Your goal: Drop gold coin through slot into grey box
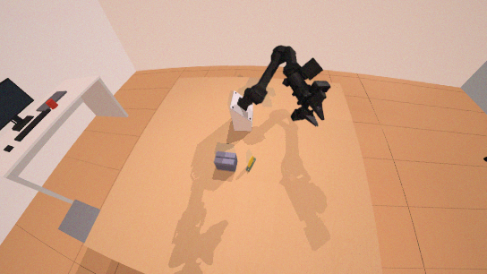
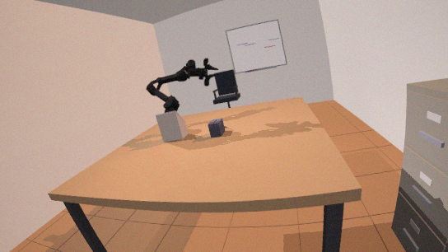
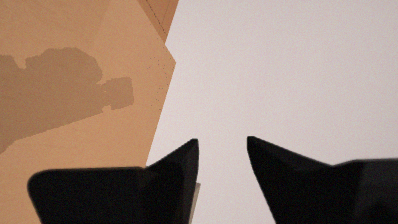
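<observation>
Hand (image 1: 318,122) (image 2: 216,72) (image 3: 222,143) raised, apart from the upright, diagonal coin (image 1: 252,162).

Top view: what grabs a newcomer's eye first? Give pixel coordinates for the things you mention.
The black arm (image 1: 254,94) (image 2: 158,91), bent high above the table (image 1: 277,215) (image 2: 231,173), its gripper (image 1: 316,121) (image 2: 215,72) (image 3: 222,143) partly open with nothing between the fingers. Then the arm's big shadows across the tabletop, and the small grey box (image 1: 226,161) (image 2: 216,128) beside the gold coin (image 1: 252,162).

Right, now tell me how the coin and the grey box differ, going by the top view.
The coin is gold, while the box is grey. The coin is thin and stands on its edge in a green holder; the box is a chunky block sitting directly on the table. The box's top shows a narrow slot, the coin shows none. Both are away from the gripper.
</observation>
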Controlling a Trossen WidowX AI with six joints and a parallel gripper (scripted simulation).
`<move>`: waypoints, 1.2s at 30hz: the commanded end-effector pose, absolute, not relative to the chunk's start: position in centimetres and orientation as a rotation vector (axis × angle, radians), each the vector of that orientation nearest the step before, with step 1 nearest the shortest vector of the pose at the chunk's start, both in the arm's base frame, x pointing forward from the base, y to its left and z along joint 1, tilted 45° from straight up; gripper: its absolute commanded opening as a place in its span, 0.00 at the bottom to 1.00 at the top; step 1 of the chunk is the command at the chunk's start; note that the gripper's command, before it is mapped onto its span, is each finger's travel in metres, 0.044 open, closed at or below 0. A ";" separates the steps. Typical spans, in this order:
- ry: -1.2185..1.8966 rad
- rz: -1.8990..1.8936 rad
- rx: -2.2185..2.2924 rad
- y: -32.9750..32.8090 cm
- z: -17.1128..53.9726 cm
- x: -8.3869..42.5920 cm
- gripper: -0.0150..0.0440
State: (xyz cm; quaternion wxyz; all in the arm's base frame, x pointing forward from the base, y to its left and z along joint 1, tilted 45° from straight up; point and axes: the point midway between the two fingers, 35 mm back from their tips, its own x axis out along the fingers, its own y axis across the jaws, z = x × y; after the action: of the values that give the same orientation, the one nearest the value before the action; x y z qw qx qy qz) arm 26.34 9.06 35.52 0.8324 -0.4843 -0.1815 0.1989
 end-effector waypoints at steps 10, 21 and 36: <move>0.726 0.709 -0.142 7.3 16.6 32.2 0.53; 1.638 0.420 0.785 5.8 6.8 28.0 0.53; 1.652 0.411 0.800 5.9 6.5 28.1 0.53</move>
State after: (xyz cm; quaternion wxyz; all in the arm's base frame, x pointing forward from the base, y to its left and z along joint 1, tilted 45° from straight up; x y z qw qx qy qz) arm 28.07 5.75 6.82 0.5958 0.3377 0.7060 0.1801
